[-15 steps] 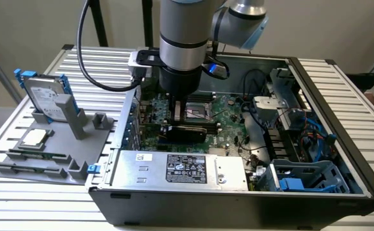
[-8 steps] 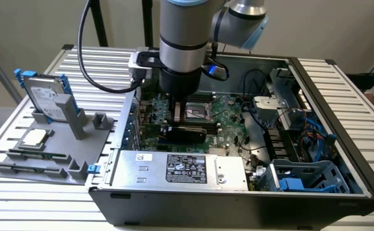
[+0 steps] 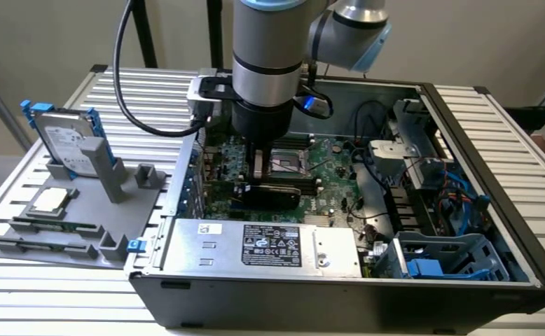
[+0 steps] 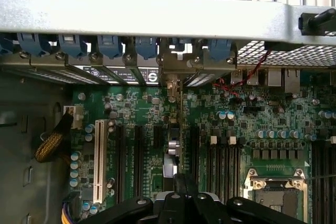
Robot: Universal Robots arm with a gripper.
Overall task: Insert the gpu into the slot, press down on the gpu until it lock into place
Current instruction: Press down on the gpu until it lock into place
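The gpu (image 3: 272,194), standing edge-down directly beneath the end effector (image 3: 259,176), is apparently being pressed by its closed-together fingers, for seating in the motherboard (image 3: 333,164).

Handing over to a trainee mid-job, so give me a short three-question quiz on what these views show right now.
1. True or false: the gripper is shut and sits right above the black card inside the computer case.
2. What stands on edge in the grey tray outside the case? A) hard drive B) fan C) screwdriver
3. Fill in: the silver labelled box between the card and the case's near wall is the power ____.

Key: 1 true; 2 A; 3 supply.
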